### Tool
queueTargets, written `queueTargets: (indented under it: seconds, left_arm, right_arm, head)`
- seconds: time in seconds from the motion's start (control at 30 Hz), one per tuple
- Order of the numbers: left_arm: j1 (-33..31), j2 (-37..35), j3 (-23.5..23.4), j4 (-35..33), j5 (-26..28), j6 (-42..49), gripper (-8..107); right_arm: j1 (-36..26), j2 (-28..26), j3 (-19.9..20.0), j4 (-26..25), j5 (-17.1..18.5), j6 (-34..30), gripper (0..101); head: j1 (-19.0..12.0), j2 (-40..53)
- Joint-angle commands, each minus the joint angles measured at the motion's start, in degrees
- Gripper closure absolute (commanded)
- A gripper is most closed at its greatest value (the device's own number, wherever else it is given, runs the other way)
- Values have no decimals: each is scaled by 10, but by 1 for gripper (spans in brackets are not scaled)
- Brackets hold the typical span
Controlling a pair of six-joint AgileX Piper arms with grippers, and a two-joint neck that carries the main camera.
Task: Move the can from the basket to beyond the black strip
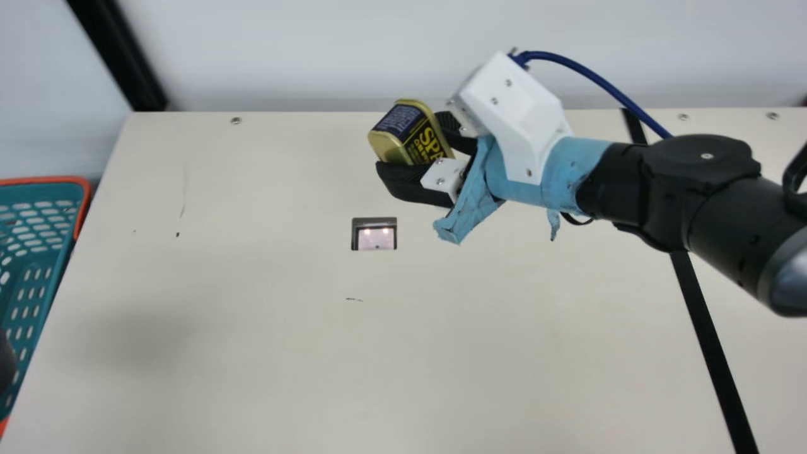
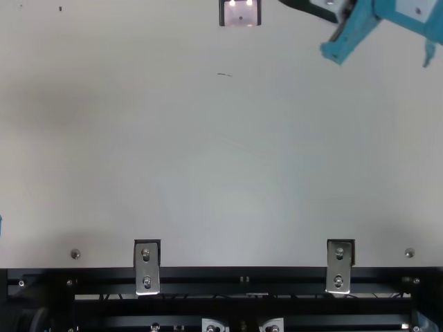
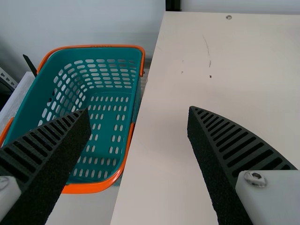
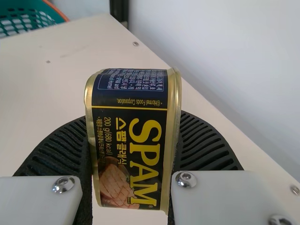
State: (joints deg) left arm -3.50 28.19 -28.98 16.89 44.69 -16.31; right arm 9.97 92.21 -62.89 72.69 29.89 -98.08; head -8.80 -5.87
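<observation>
1. Our right claw (image 1: 413,140) is closed around the can (image 1: 416,144), one ribbed finger pressed to each side; the gap between them is just the can's width.
2. The can sits tilted in our grip in the main view, held over the table (image 1: 252,353) toward its far edge. It is out of the basket (image 1: 81,183) and on the basket's side of the black strip (image 1: 706,328), well apart from both.
3. Our right arm (image 1: 662,183) crosses above that strip.
4. In the right wrist view, we see the can's printed side between the two fingers, its lower end between the white finger mounts.
5. A dark bit of our left claw (image 1: 6,360) shows at the main view's left edge.
6. In the left wrist view, our left claw (image 3: 139,110) gapes wide, holding nothing, with the teal, orange-rimmed basket beside the table beyond it.
</observation>
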Motion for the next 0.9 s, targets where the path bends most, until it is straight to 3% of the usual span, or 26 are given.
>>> queueTargets:
  seconds: [0.0, 0.2, 0.4, 0.63, 0.87]
  left_arm:
    - [0, 0, 0, 0, 0, 0, 9]
    - [0, 0, 0, 0, 0, 0, 9]
    - [0, 0, 0, 0, 0, 0, 9]
    - [0, 0, 0, 0, 0, 0, 9]
    - [0, 0, 0, 0, 0, 0, 9]
  right_arm:
    - [-8, -18, 3, -142, -26, 110, 101]
    - [-49, -57, 6, -356, -12, 280, 101]
    - [-93, -99, -24, -550, 65, 430, 101]
    - [-118, -138, -55, -695, 173, 523, 101]
    - [-143, -157, -53, -800, 253, 551, 101]
  head:
    - [-5, -16]
    - [-11, -63]
    - [-18, -106]
    - [-23, -144]
    - [-24, -165]
